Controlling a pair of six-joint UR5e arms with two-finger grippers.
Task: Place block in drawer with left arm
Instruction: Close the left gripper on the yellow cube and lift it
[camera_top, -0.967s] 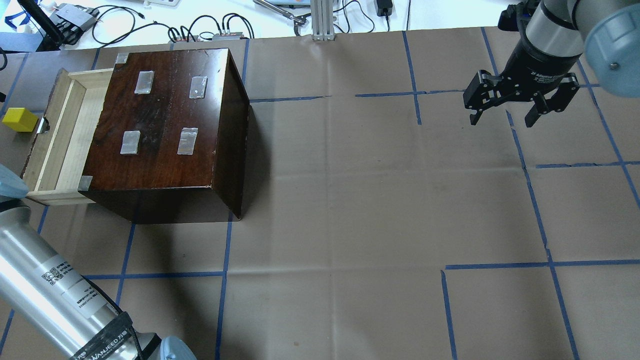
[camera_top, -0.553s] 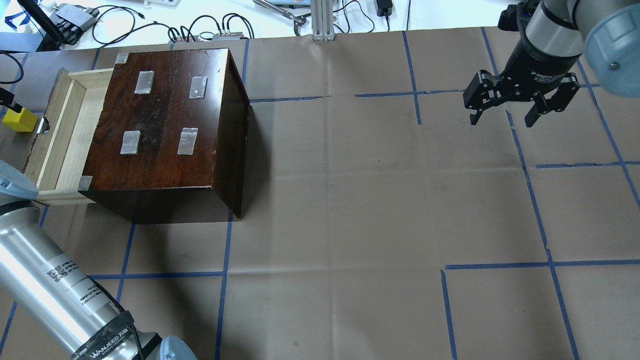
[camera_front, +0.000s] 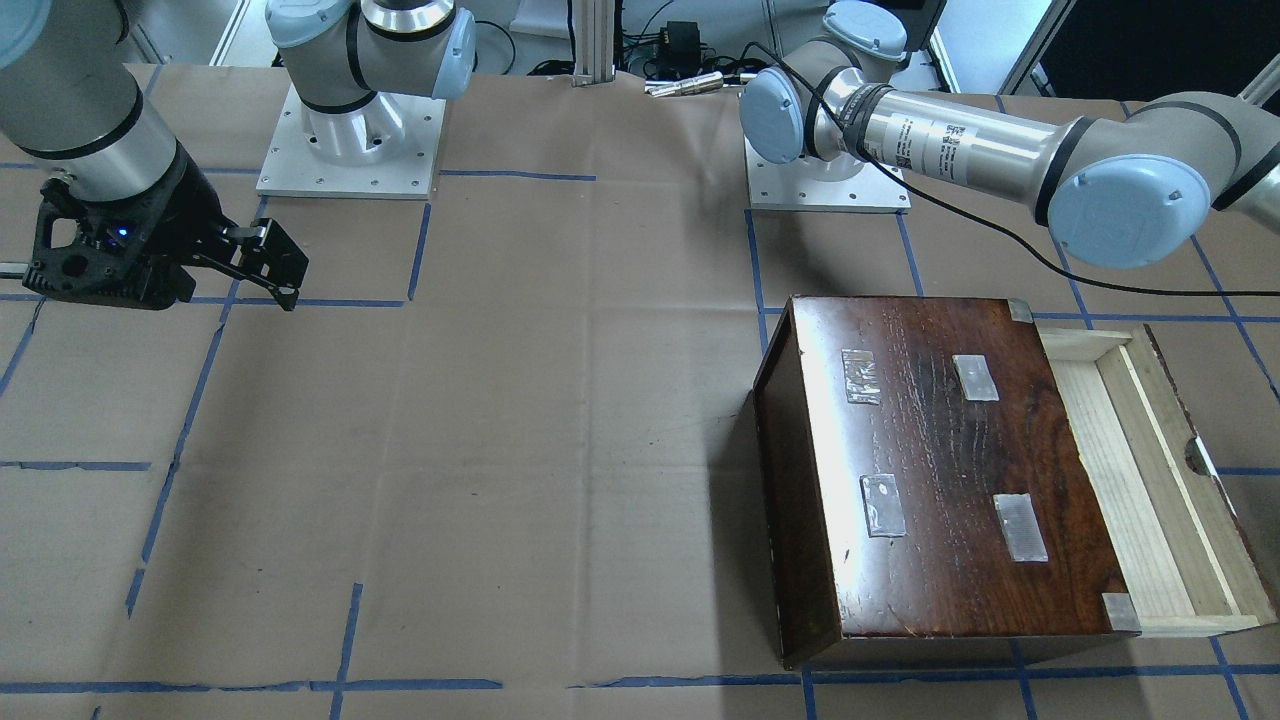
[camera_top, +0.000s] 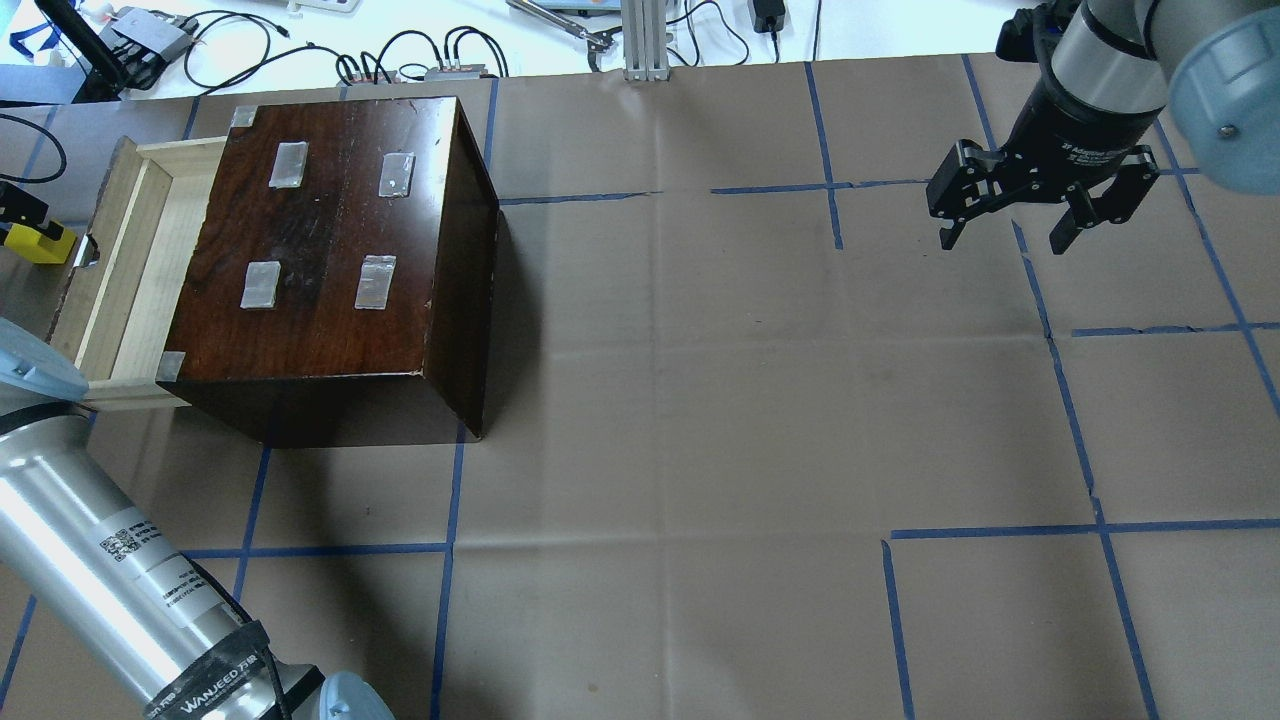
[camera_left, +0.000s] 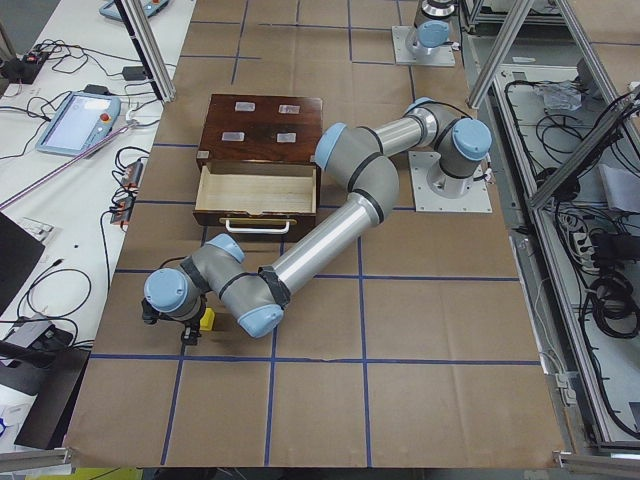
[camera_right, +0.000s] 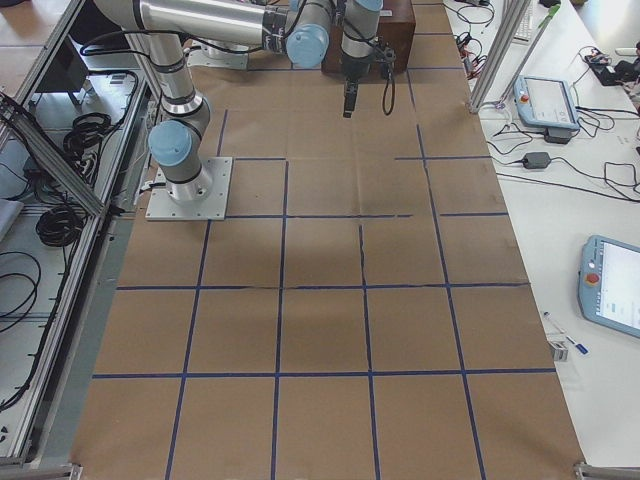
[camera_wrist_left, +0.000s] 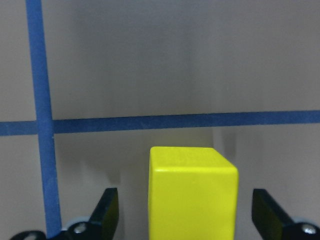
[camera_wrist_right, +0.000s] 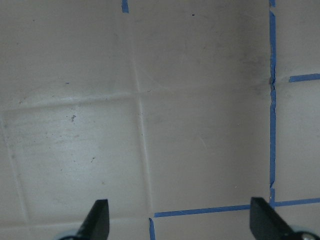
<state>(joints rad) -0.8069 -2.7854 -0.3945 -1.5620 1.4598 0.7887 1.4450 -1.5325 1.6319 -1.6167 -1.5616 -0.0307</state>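
A table covered in brown paper, ruled into squares by blue tape lines, filled the scene. White benches strewn with black cables ran along its far edge, and a handheld control tablet lay on a side bench. On the robot's left stood a glossy dark-brown wooden box with grey tape patches on top. Its shallow pale-wood drawer was pulled out, showing a dark front with a pale pull handle. A small bright yellow cube stood on the paper just outside that front, not in the drawer. The silver left arm reached round to it. The left pincer had its fingers apart, one either side of the cube with a gap on each side. Well apart from all this, the black right pincer hung over bare paper on the robot's right, its fingers spread wide.
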